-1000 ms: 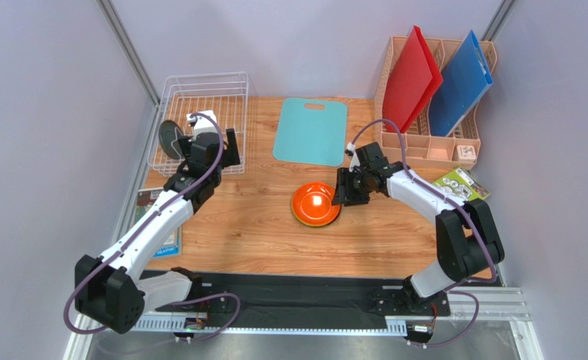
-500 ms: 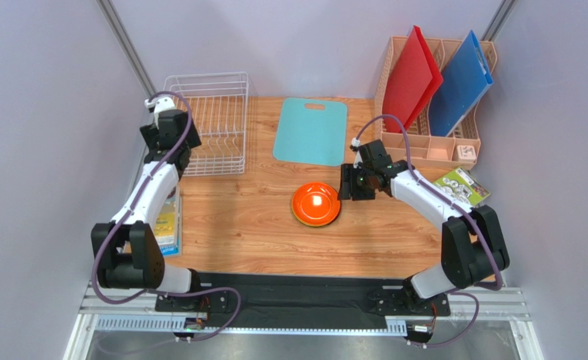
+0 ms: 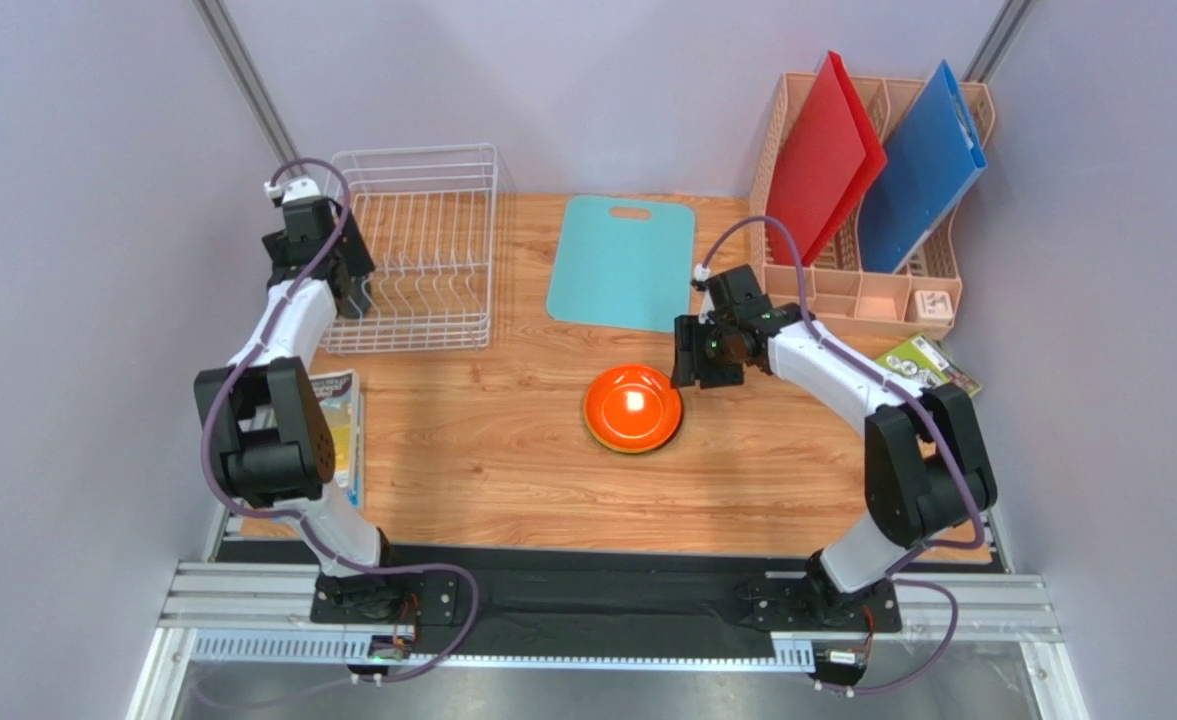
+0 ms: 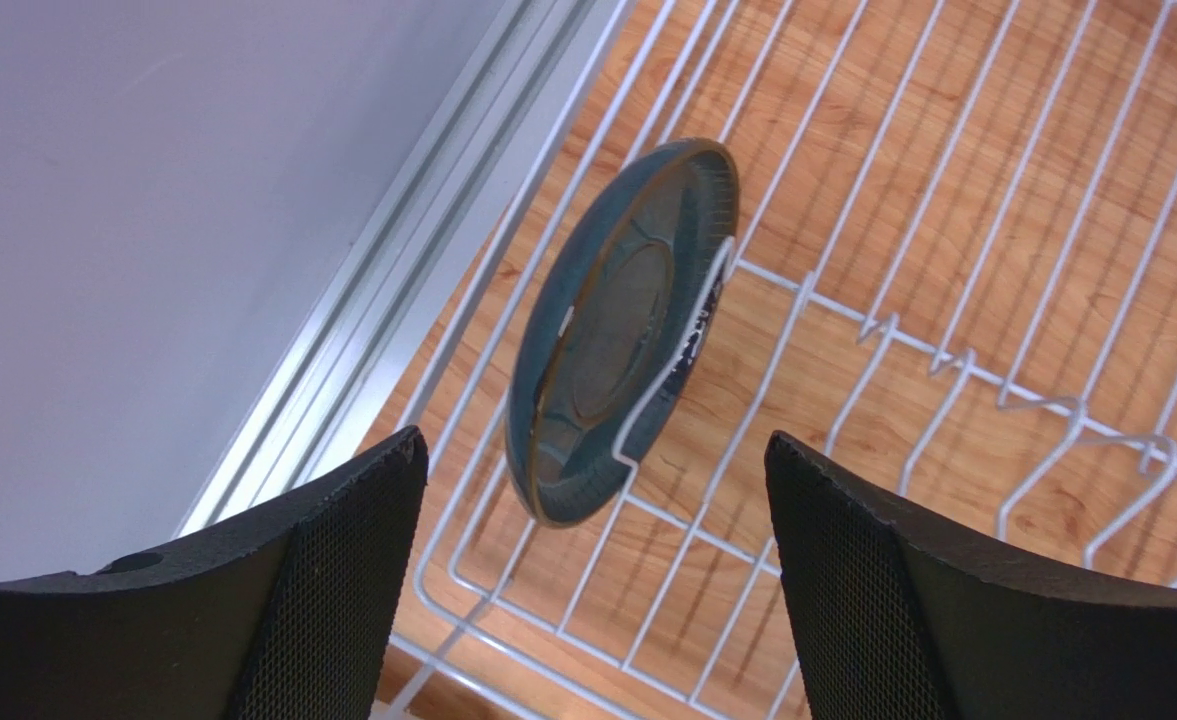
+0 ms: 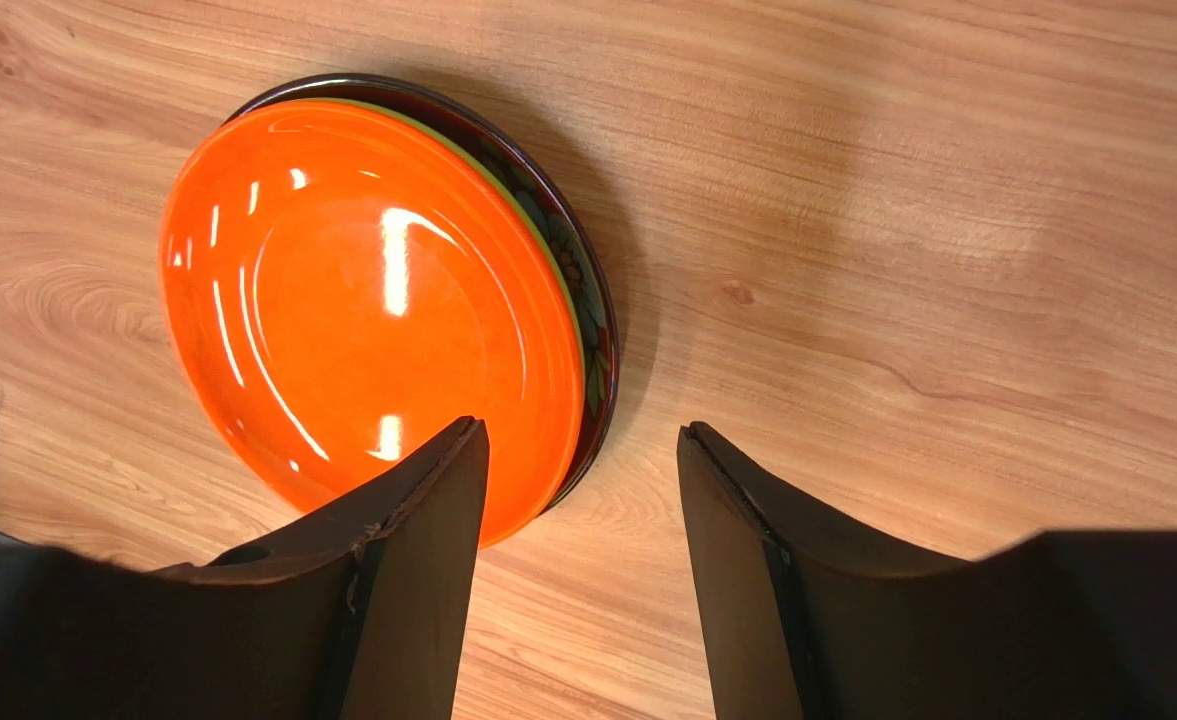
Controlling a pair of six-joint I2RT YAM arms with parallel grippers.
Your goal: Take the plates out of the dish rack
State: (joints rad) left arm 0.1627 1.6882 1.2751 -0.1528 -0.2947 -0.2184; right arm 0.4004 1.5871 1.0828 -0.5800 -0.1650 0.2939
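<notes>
The left claw (image 4: 594, 450) is wide apart over the teal plate (image 4: 609, 315) (it looks hard, slippery, breakable), so pinch its top rim.

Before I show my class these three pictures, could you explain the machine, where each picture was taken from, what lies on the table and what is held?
Two robot arms are bolted at the near edge of a wooden table, each ending in two fingers. The wide picture comes from a fixed camera above and behind them; the other two come from cameras on the wrists. On the table are a white wire dish rack, a teal cutting board, a peach organizer with a red and a blue board, and a stack of plates with an orange plate on top. The left fingers stand open, a teal-grey plate on edge in the rack ahead of them, untouched. The right fingers are open beside the stack. Nothing is held.
</notes>
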